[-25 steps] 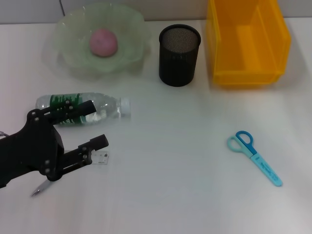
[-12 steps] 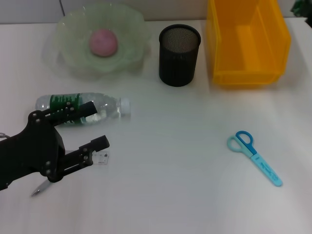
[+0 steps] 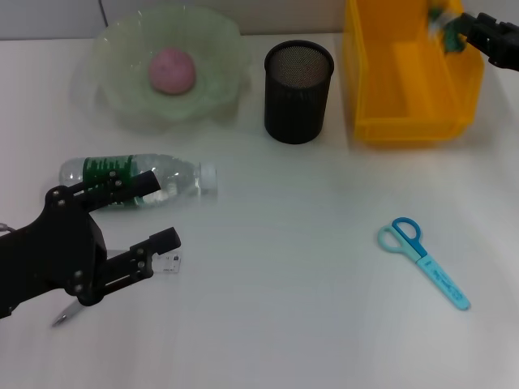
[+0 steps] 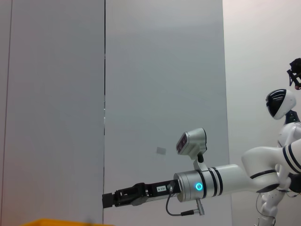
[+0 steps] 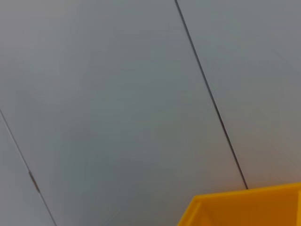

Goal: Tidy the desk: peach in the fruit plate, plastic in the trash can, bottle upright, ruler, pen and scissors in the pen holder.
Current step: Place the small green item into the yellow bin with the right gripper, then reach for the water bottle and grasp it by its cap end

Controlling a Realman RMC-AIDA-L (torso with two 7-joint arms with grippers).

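My right gripper (image 3: 456, 24) reaches in at the back right, over the yellow trash can (image 3: 409, 121). It has just let go of a crumpled green-white plastic (image 3: 440, 18). The pink peach (image 3: 172, 70) lies in the green fruit plate (image 3: 113, 97). The bottle (image 3: 174, 178) lies on its side. My left gripper (image 3: 156, 212) stands open beside it, with the upper finger over the bottle's edge. A pen (image 3: 66, 313) pokes out from under that arm. The blue scissors (image 3: 422, 261) lie at the right. The black mesh pen holder (image 3: 298, 91) stands upright. I cannot pick out a ruler.
A small pale piece with markings (image 3: 169, 261) lies by the left gripper's lower finger. The left wrist view shows the right arm (image 4: 207, 183) far off, above the trash can's rim (image 4: 61, 222). One corner of the trash can (image 5: 244, 207) shows in the right wrist view.
My right gripper has come into view at the back right and moved left over the trash can with the plastic. The left arm has hardly moved.
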